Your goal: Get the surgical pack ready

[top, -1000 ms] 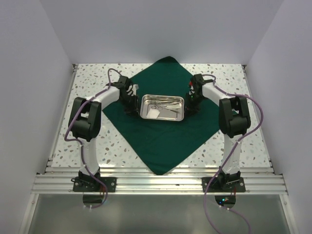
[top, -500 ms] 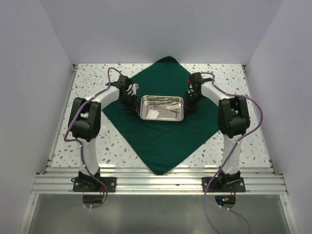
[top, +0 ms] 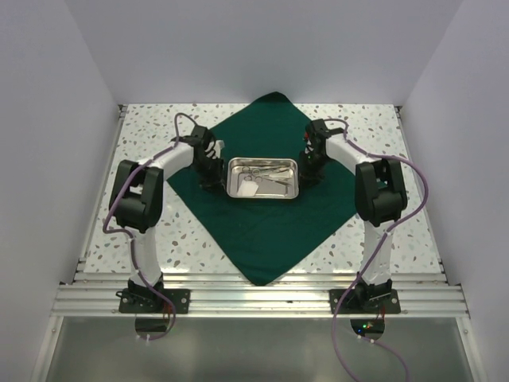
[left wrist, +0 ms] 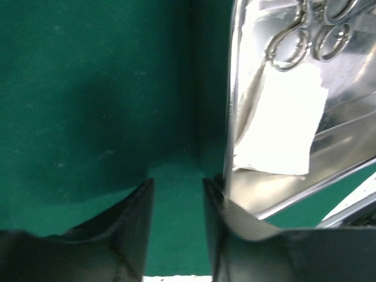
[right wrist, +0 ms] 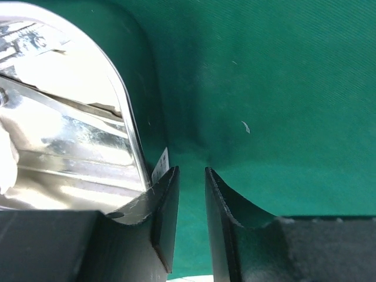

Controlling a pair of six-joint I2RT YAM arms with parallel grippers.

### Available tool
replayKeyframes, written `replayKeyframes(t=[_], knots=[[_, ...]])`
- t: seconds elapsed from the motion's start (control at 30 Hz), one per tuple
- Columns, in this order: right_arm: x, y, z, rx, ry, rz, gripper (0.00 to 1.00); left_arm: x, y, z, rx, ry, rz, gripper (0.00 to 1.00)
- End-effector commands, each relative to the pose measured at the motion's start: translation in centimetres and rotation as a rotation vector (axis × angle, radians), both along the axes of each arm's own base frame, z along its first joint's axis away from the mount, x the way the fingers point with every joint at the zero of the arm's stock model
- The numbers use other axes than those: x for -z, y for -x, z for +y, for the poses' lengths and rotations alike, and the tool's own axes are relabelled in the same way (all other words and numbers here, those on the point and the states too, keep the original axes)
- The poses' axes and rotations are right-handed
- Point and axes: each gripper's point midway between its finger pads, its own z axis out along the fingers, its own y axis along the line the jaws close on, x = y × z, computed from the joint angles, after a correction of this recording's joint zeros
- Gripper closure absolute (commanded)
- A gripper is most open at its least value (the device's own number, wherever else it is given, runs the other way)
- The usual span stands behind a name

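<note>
Nothing can be read in any view: no word, number, brand or sign. The one possible label is a small white tag (right wrist: 163, 165) at or just beside the rim of the shiny rectangular steel tray (right wrist: 70, 141), at its right end. The right wrist view shows faint dark marks on the tag, too small and blurred to make out. The white gauze piece (left wrist: 282, 126) lying in the tray shows a blank face.
</note>
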Motion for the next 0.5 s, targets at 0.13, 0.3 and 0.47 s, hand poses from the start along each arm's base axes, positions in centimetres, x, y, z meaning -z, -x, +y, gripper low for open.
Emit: replayKeyframes(t=[0.13, 0.3, 0.47], knots=[[-3.9, 1.2, -2.9, 0.077, 0.079, -0.038, 0.47, -3.6, -1.2, 0.5, -0.014, -0.01, -0.109, 0.28], [-5.5, 4.4, -5.5, 0.068, 0.152, -0.035, 0.2, -3.8, -0.7, 2.6, -0.051, -0.042, -0.12, 0.23], [-6.7, 7.9, -3.5, 0.035, 0.021, -0.023, 0.18, -3.7, -0.1, 4.2, -0.085, -0.061, -0.127, 0.2]])
